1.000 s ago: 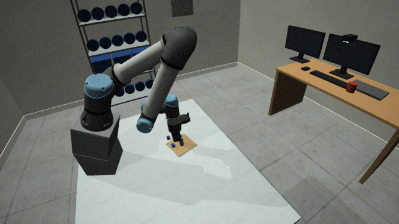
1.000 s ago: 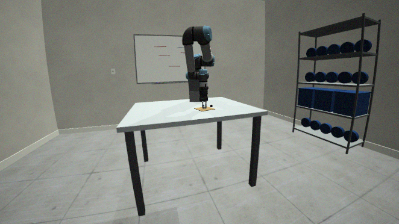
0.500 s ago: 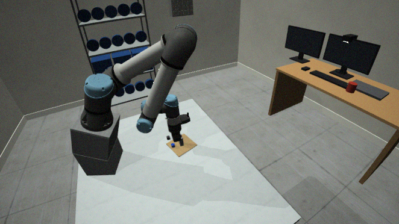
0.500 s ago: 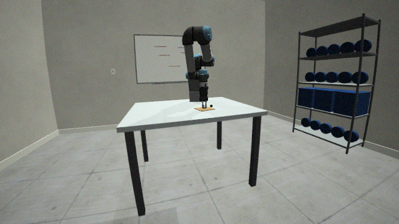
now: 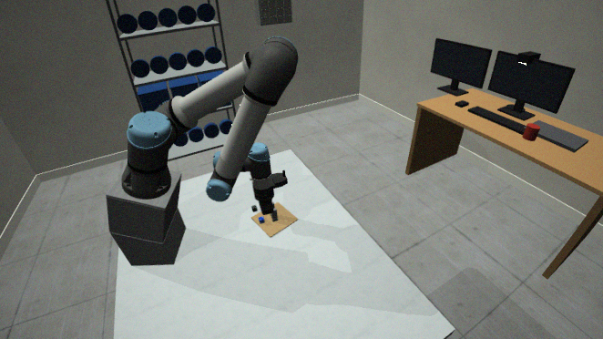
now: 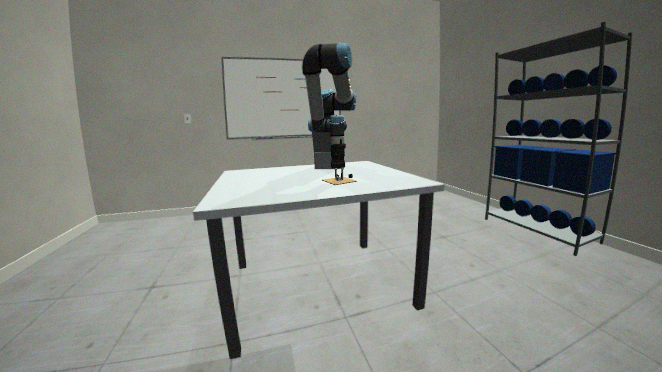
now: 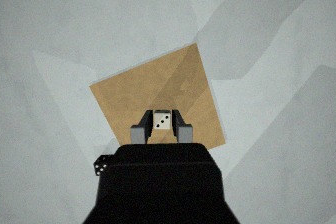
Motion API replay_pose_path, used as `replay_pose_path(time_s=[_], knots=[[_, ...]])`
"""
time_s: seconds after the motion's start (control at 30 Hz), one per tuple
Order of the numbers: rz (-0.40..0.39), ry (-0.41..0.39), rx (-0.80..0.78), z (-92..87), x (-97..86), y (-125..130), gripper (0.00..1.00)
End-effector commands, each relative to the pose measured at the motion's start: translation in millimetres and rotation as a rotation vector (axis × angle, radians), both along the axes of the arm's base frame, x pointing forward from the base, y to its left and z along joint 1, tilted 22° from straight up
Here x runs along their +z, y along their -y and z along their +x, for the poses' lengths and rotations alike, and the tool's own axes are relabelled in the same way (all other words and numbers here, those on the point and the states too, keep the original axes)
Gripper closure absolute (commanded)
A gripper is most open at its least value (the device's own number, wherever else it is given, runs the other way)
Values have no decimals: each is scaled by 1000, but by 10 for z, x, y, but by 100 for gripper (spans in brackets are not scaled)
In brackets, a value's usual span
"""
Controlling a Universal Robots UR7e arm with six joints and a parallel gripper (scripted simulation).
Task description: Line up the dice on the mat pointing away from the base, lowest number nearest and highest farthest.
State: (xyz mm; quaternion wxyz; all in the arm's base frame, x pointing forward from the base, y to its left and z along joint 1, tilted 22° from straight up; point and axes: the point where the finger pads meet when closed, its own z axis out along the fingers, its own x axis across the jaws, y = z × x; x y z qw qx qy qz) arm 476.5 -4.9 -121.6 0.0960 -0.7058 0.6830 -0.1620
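Note:
A tan square mat [image 7: 159, 102] lies flat on the white table. A white die [image 7: 162, 119] showing three pips sits on the mat between my fingers. My gripper [image 7: 162, 117] stands low over the mat, open, with a small gap on each side of the white die. A blue die [image 5: 261, 220] sits on the mat to the left of the gripper [image 5: 273, 217] in the top view; the wrist view does not show it. A black die [image 7: 100, 164] lies on the table just off the mat's edge, and it also shows in the top view [image 5: 254, 208].
The robot's base pedestal [image 5: 146, 223] stands at the table's left side in the top view. A shelf rack [image 5: 173, 71] and a desk with monitors [image 5: 510, 112] stand away from the table.

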Motion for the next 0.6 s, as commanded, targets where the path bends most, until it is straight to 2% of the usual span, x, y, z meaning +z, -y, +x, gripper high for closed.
replay_pose_path(time_s=[0.0,0.07,0.1,0.57], knots=[[0,1,0,2,4,0,36],[0,1,0,2,4,0,36],[0,1,0,2,4,0,30],[0,1,0,0,10,-1,30]])
